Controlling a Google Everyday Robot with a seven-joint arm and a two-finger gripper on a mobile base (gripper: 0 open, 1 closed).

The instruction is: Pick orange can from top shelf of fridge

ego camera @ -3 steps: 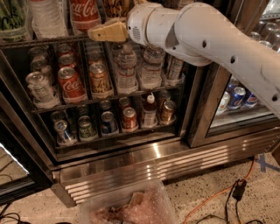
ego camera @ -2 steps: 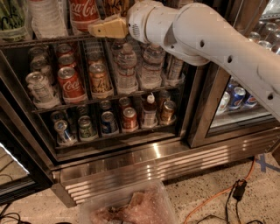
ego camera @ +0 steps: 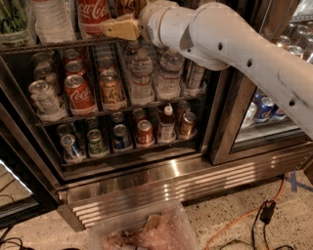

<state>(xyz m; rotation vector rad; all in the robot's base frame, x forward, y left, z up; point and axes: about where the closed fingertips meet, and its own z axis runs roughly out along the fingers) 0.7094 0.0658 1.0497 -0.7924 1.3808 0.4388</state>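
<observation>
- We see the fridge with its steel louvred base and wire racks full of cans and bottles.
- The white arm reaches in from the right.
- The top shelf is the surface that carries the task's thing.
- A red Coca-Cola can stands near the front edge of this surface.
- The orange can stands just right of it, toward the surface's right end.
- The gripper hangs at the front edge, just below the orange can; we cannot tell how its jaws stand.

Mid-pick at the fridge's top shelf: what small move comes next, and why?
Probably nudge the tan gripper up and away from the red Coca-Cola can: it sits just below the orange can with black markings, tip nearer the red one.
</observation>
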